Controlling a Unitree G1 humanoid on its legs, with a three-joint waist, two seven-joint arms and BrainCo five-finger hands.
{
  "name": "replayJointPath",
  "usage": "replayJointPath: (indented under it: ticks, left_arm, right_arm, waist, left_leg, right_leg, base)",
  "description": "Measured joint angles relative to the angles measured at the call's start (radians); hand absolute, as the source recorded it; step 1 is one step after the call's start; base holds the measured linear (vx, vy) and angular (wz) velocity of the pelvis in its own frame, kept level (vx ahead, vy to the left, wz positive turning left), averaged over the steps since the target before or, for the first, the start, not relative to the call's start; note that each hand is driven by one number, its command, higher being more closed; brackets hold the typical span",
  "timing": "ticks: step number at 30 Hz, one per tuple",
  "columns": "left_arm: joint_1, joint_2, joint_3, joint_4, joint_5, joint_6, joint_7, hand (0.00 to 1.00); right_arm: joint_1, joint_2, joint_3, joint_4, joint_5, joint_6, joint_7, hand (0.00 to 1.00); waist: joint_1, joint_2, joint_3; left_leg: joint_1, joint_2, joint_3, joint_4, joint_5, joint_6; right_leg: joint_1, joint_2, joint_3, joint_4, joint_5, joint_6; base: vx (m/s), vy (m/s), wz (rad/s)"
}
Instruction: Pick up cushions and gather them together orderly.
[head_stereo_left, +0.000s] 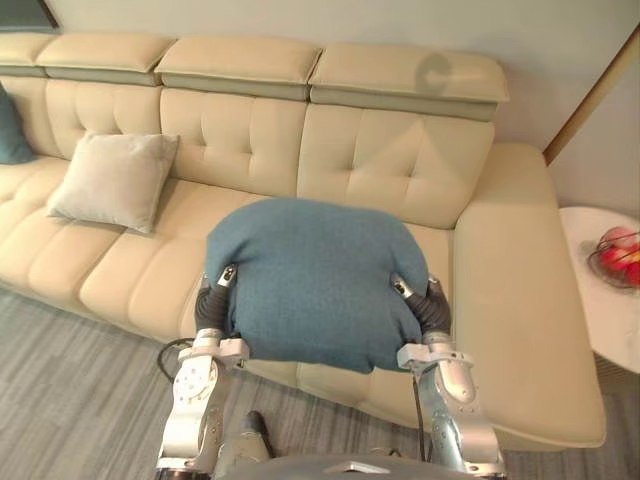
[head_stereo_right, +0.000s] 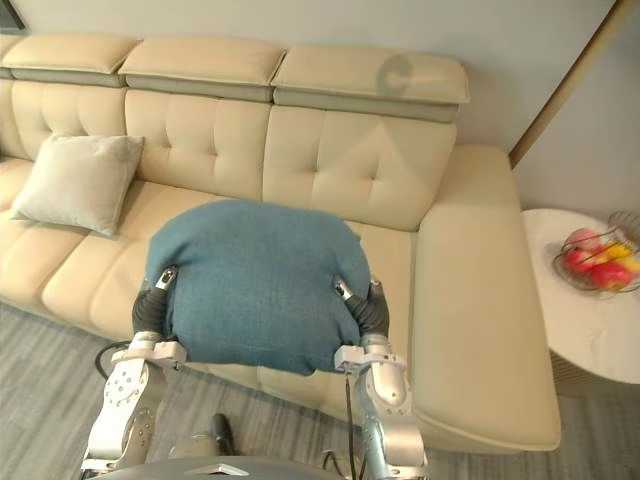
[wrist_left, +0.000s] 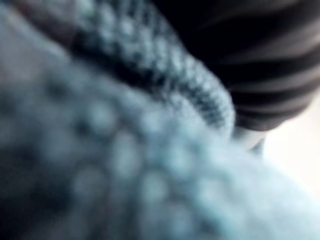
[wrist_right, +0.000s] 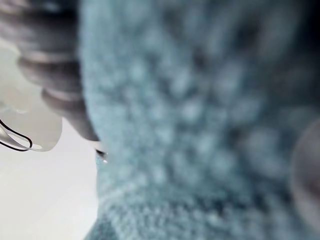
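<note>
A large blue knitted cushion (head_stereo_left: 315, 280) hangs in front of me over the sofa's front edge, held between both hands. My left hand (head_stereo_left: 212, 305) grips its left lower side and my right hand (head_stereo_left: 432, 312) its right lower side, each with a thumb lying on top of the fabric and the fingers hidden beneath. The same blue knit (wrist_left: 125, 165) presses close in the left wrist view and in the right wrist view (wrist_right: 200, 125). A beige cushion (head_stereo_left: 112, 180) leans against the backrest on the left. The edge of a teal cushion (head_stereo_left: 12, 130) shows at the far left.
The cream tufted sofa (head_stereo_left: 400, 160) runs across the view, with a wide armrest at the right. A white round side table (head_stereo_left: 605, 310) holding a wire basket of fruit (head_stereo_left: 618, 255) stands right of the sofa. Grey wood floor (head_stereo_left: 80, 400) lies in front.
</note>
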Motion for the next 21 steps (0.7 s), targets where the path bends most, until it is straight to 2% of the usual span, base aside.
replayJointPath:
  ticks: [1, 2, 3, 5, 6, 7, 8, 10, 12, 13, 14, 15, 16, 17, 18, 21]
  left_arm:
    - [0.002, 0.011, 0.0, 0.0, 0.0, 0.002, 0.005, 1.0]
    - [0.005, 0.011, 0.0, 0.0, -0.001, 0.003, 0.006, 1.0]
    - [0.018, 0.011, 0.0, -0.015, -0.001, 0.003, 0.005, 1.0]
    - [0.029, 0.01, -0.004, -0.04, 0.0, 0.003, 0.002, 1.0]
    - [0.032, 0.011, -0.005, -0.047, 0.0, 0.003, -0.002, 1.0]
    - [0.032, 0.012, -0.008, -0.047, 0.0, 0.003, -0.004, 1.0]
    - [0.033, 0.017, -0.006, -0.043, 0.0, 0.004, -0.004, 1.0]
    - [0.033, 0.035, -0.005, -0.028, 0.0, 0.006, -0.007, 1.0]
    - [0.033, 0.046, 0.004, 0.014, 0.0, 0.008, -0.009, 1.0]
    - [0.033, 0.048, 0.006, 0.02, 0.0, 0.008, -0.009, 1.0]
    - [0.03, 0.051, 0.013, 0.03, 0.0, 0.01, -0.009, 1.0]
    - [0.031, 0.052, 0.016, 0.038, 0.0, 0.01, -0.009, 1.0]
    - [0.03, 0.045, 0.008, 0.06, 0.0, 0.01, -0.012, 1.0]
    - [0.03, 0.043, -0.002, 0.073, 0.0, 0.011, -0.019, 1.0]
    - [0.03, 0.039, -0.004, 0.075, 0.001, 0.012, -0.024, 1.0]
    - [0.028, 0.013, -0.004, 0.073, 0.0, 0.013, -0.04, 1.0]
  right_arm:
    - [0.001, 0.012, 0.0, 0.0, -0.001, 0.009, 0.0, 1.0]
    - [0.002, 0.014, 0.0, 0.0, -0.001, 0.011, 0.0, 1.0]
    - [0.008, 0.02, 0.002, 0.0, -0.003, 0.012, 0.002, 1.0]
    - [0.01, 0.02, 0.002, 0.0, -0.02, 0.011, 0.002, 1.0]
    - [0.014, 0.02, 0.002, 0.0, -0.022, 0.011, 0.002, 1.0]
    - [0.017, 0.019, 0.002, 0.002, -0.027, 0.011, 0.003, 1.0]
    - [0.011, 0.019, 0.004, 0.024, -0.036, 0.011, 0.005, 1.0]
    - [-0.017, 0.02, 0.008, 0.11, -0.039, 0.01, 0.009, 1.0]
    - [-0.051, 0.02, 0.016, 0.205, -0.039, 0.011, 0.012, 1.0]
    - [-0.055, 0.02, 0.017, 0.218, -0.039, 0.011, 0.013, 1.0]
    - [-0.061, 0.022, 0.023, 0.236, -0.039, 0.012, 0.017, 1.0]
    - [-0.061, 0.02, 0.026, 0.242, -0.038, 0.012, 0.025, 1.0]
    - [-0.06, 0.004, 0.027, 0.25, -0.037, 0.012, 0.025, 1.0]
    - [-0.063, -0.022, 0.027, 0.255, -0.037, 0.012, 0.026, 1.0]
    - [-0.066, -0.037, 0.027, 0.258, -0.036, 0.012, 0.027, 1.0]
    - [-0.056, -0.05, 0.031, 0.257, -0.033, 0.012, 0.029, 1.0]
  waist:
    - [0.001, -0.013, -0.002]
    - [0.005, -0.014, -0.002]
    - [0.016, -0.014, -0.002]
    - [0.017, -0.013, -0.002]
    - [0.019, -0.016, -0.001]
    - [0.019, -0.017, -0.002]
    - [0.017, -0.018, -0.003]
    - [0.008, -0.032, -0.011]
    - [-0.017, -0.033, -0.012]
    - [-0.018, -0.03, -0.011]
    - [-0.019, -0.023, -0.008]
    - [-0.021, -0.024, -0.009]
    - [-0.04, -0.011, -0.012]
    - [-0.035, 0.012, -0.012]
    - [-0.035, 0.023, -0.008]
    - [-0.032, 0.037, -0.01]
  left_leg:
    - [-0.011, -0.004, 0.0, 0.039, -0.02, 0.014]
    - [-0.011, -0.004, -0.002, 0.053, -0.03, 0.012]
    - [-0.009, -0.004, -0.013, 0.092, -0.07, 0.01]
    - [-0.009, -0.003, -0.016, 0.134, -0.134, 0.004]
    - [-0.007, -0.009, -0.014, 0.155, -0.169, 0.002]
    - [-0.002, -0.025, -0.013, 0.164, -0.212, 0.009]
    - [0.013, -0.033, 0.007, 0.161, -0.231, 0.018]
    - [0.053, -0.048, 0.057, 0.128, -0.232, 0.026]
    - [0.096, -0.05, 0.089, 0.11, -0.215, 0.048]
    - [0.1, -0.048, 0.091, 0.106, -0.214, 0.049]
    - [0.102, -0.035, 0.1, 0.079, -0.214, 0.049]
    - [0.111, -0.028, 0.112, 0.05, -0.2, 0.035]
    - [0.115, -0.031, 0.082, 0.042, -0.193, 0.029]
    - [0.119, -0.029, 0.048, 0.024, -0.19, 0.024]
    - [0.127, -0.028, 0.033, 0.006, -0.179, 0.019]
    - [0.16, -0.017, 0.018, -0.04, -0.151, 0.003]
  right_leg:
    - [0.005, -0.009, 0.005, -0.006, 0.011, 0.011]
    - [0.007, -0.011, 0.01, -0.008, 0.018, 0.014]
    - [0.013, -0.012, 0.033, -0.014, 0.026, 0.019]
    - [0.013, -0.018, 0.073, -0.029, 0.025, 0.02]
    - [0.001, -0.025, 0.105, -0.022, 0.011, -0.004]
    - [-0.034, -0.032, 0.148, 0.022, 0.004, -0.012]
    - [-0.108, -0.033, 0.178, 0.131, 0.013, -0.014]
    - [-0.212, -0.044, 0.184, 0.268, 0.046, -0.016]
    - [-0.249, -0.059, 0.105, 0.298, 0.071, -0.014]
    - [-0.255, -0.054, 0.087, 0.29, 0.064, -0.014]
    - [-0.283, -0.022, 0.021, 0.262, 0.032, -0.032]
    - [-0.292, 0.042, -0.036, 0.177, 0.062, -0.062]
    - [-0.255, 0.065, -0.049, 0.116, 0.121, -0.064]
    - [-0.234, 0.081, -0.053, 0.085, 0.135, -0.083]
    - [-0.224, 0.083, -0.054, 0.068, 0.144, -0.084]
    - [-0.19, 0.093, -0.082, 0.048, 0.133, -0.086]
  base:
    - [0.12, 0.119, -0.17]
    - [0.07, 0.114, -0.38]
    - [0.08, 0.142, -0.57]
    - [0.04, 0.147, -0.65]
    - [-0.01, 0.182, -0.81]
    - [-0.02, 0.234, -1.13]
    - [-0.03, 0.259, -1.16]
    - [0.02, 0.229, -1.05]
    - [0.08, 0.113, -0.91]
    - [0.06, 0.005, -0.83]
    - [0.03, -0.072, -0.62]
    - [0.07, -0.077, -0.26]
    - [0.11, -0.063, -0.03]
    - [0.11, -0.022, 0.12]
    - [0.08, -0.038, -0.14]
    - [0.06, -0.058, 0.13]
